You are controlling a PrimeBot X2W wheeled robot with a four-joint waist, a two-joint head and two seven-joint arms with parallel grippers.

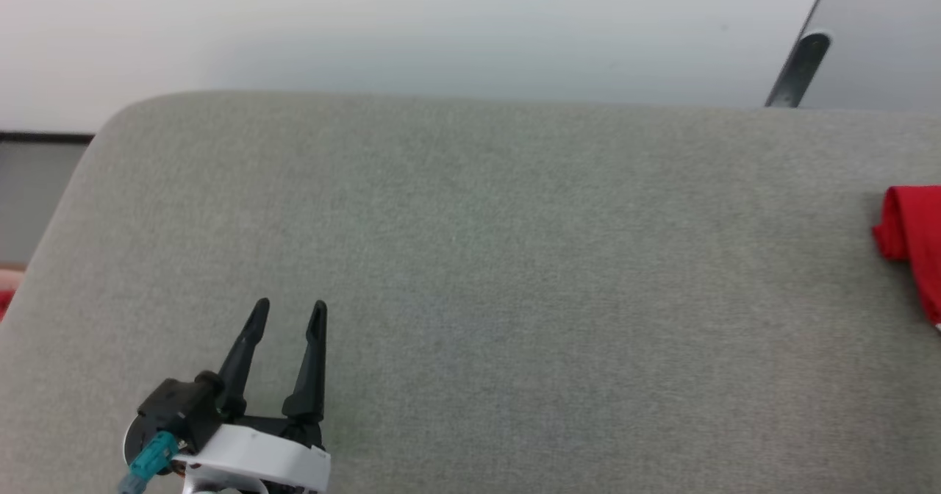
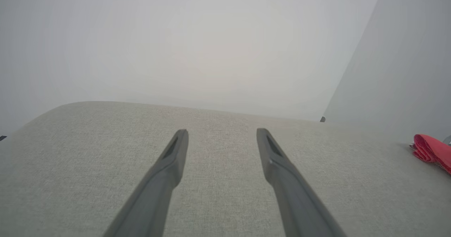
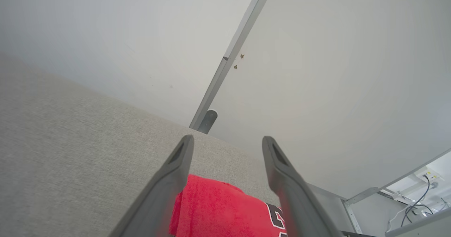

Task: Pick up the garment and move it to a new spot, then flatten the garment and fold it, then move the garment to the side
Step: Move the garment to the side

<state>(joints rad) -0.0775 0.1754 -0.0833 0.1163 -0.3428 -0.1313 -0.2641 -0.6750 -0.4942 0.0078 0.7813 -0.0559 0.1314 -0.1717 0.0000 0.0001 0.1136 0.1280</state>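
Fabric, soft and light, is what I am dealing with: the garment (image 1: 915,233) lies folded in a thick red bundle at the right edge of the grey upholstered surface (image 1: 514,259). It is well apart from my left gripper (image 1: 290,306), which hovers spread wide and empty toward the left edge. My right gripper (image 3: 227,140) stands just as wide over the bundle, gripping nothing. I judge the layers limp and likely to slide apart, so I would pinch the whole stack at its rolled edge.
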